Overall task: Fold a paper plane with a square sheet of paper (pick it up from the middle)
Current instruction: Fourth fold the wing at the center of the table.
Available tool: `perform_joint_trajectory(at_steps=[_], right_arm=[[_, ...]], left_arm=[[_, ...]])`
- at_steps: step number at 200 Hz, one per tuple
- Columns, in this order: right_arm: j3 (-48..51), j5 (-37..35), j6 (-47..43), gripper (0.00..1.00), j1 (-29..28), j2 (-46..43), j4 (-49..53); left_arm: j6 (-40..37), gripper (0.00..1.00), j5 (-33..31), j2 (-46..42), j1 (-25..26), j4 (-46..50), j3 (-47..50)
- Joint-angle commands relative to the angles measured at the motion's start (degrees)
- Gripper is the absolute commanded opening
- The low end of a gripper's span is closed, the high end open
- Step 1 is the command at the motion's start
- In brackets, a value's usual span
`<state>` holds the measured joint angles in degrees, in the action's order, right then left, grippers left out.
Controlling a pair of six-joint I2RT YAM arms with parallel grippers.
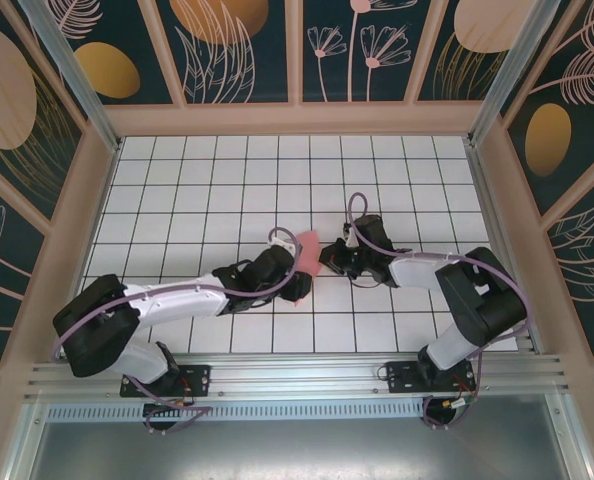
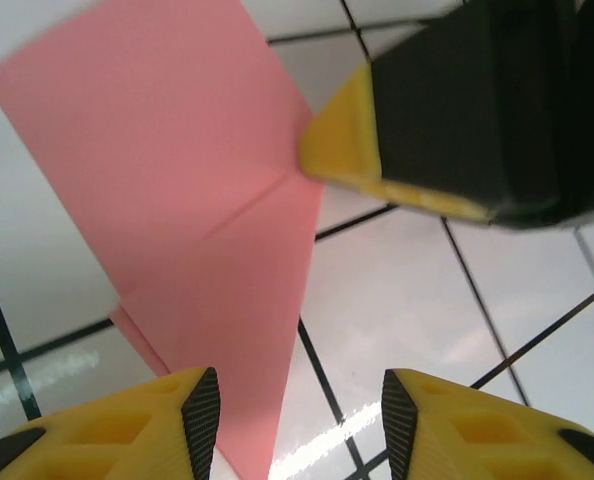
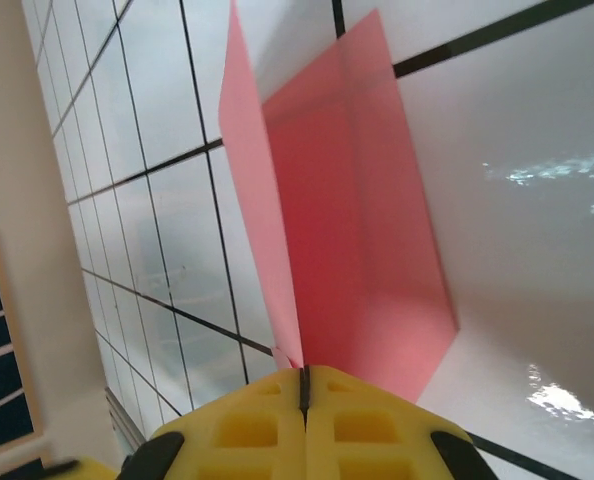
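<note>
Folded salmon-pink paper sheet [image 1: 308, 247], thin and matte, sits mid-way on the glossy white grid-tiled table [image 1: 397, 180], between the two arms. Right wrist view: right gripper [image 3: 304, 385], yellow jaws pressed together on the paper's upstanding edge. Left wrist view: diagonal crease visible. The left gripper [image 2: 299, 420] has its jaws parted, gripping nothing, with the paper's pointed corner lying between them.

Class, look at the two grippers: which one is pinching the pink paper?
The right gripper: its yellow fingers are pressed together on an edge of the pink paper. The left gripper has its fingers standing apart, gripping nothing.
</note>
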<state>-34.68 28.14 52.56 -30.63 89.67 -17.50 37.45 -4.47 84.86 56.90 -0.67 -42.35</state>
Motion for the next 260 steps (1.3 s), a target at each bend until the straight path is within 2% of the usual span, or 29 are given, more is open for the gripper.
perform_joint_trajectory(at_steps=[1,25,63,88,125,153,180,217,260], right_arm=[[0.79,-4.68,4.83,0.02,-0.39,-3.32,1.10],[1.41,-6.23,6.06,0.02,-1.62,-4.71,2.11],[1.96,-6.87,6.24,0.02,-1.95,-5.61,2.82],[1.85,-7.04,6.18,0.02,-1.97,-5.83,3.12],[1.72,-6.88,6.08,0.02,-1.97,-5.69,3.08],[1.46,-6.87,6.14,0.02,-2.02,-5.65,3.08],[1.27,-7.05,6.07,0.02,-1.96,-5.58,3.19],[1.02,-7.13,5.77,0.02,-1.97,-5.22,3.57],[0.31,-7.48,4.88,0.02,-1.97,-5.14,4.88]], left_arm=[[-1.97,0.49,-8.41,4.61,2.82,6.00,-3.85],[-2.86,0.48,-12.26,9.18,5.39,7.63,-7.33],[-3.05,0.49,-19.16,12.24,6.60,10.00,-10.48],[-4.34,0.49,-19.96,12.47,6.72,9.79,-10.82],[-6.41,0.44,-19.75,15.02,6.72,10.41,-12.58],[-7.16,0.45,-19.67,16.28,6.75,10.51,-13.05],[-7.08,0.41,-20.68,16.95,6.82,11.29,-13.07],[-6.98,0.24,-20.94,17.01,6.81,11.30,-13.07],[-6.61,0.18,-20.15,16.68,6.86,10.36,-13.07]])
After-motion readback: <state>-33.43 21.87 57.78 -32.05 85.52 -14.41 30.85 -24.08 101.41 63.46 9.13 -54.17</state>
